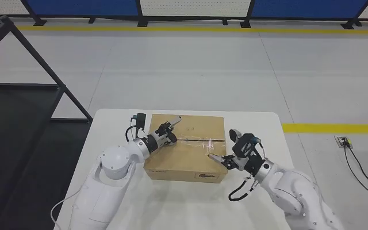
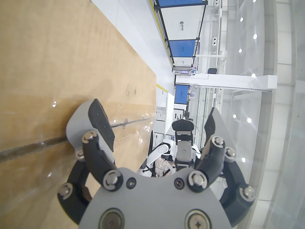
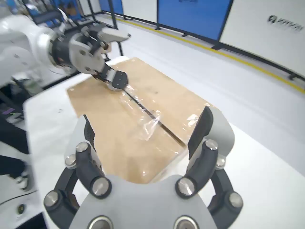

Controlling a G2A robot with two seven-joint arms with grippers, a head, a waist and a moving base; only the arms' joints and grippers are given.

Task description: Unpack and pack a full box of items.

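A closed brown cardboard box sits mid-table, its top seam covered by clear tape. My left gripper is open over the box's left end. One of its pads rests on the box top beside the seam, and the other finger is raised in the air. My right gripper is open at the box's right end, just above the top edge. In the right wrist view the tape is wrinkled and partly lifted ahead of that gripper, and the left gripper shows farther along the seam.
The white table has bare room around the box on all sides. A black frame stands off the table's left. Beyond is open floor with a yellow line.
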